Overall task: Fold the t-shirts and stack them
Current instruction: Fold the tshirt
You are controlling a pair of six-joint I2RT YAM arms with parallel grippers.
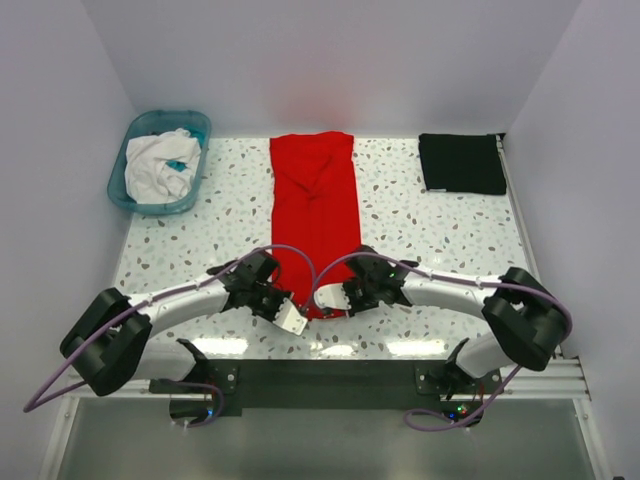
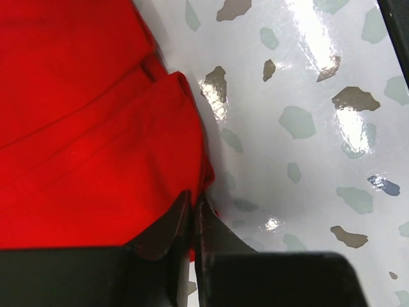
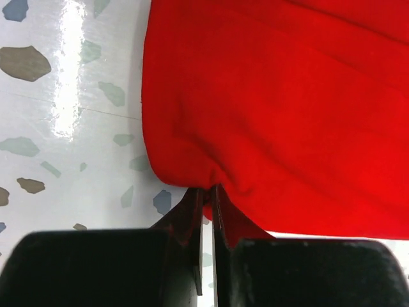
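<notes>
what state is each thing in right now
red shirt, folded into a long strip, lying flat, near end pinched at both corners
black shirt, folded into a flat rectangle, far right
basin, holds a crumpled white cloth
left gripper, shut on red shirt's near left corner
right gripper, shut on red shirt's near right corner

teal basin (image 1: 119, 183): far-left corner, holds white cloth (image 1: 158, 165) | table (image 1: 430, 230): speckled, glossy
</notes>
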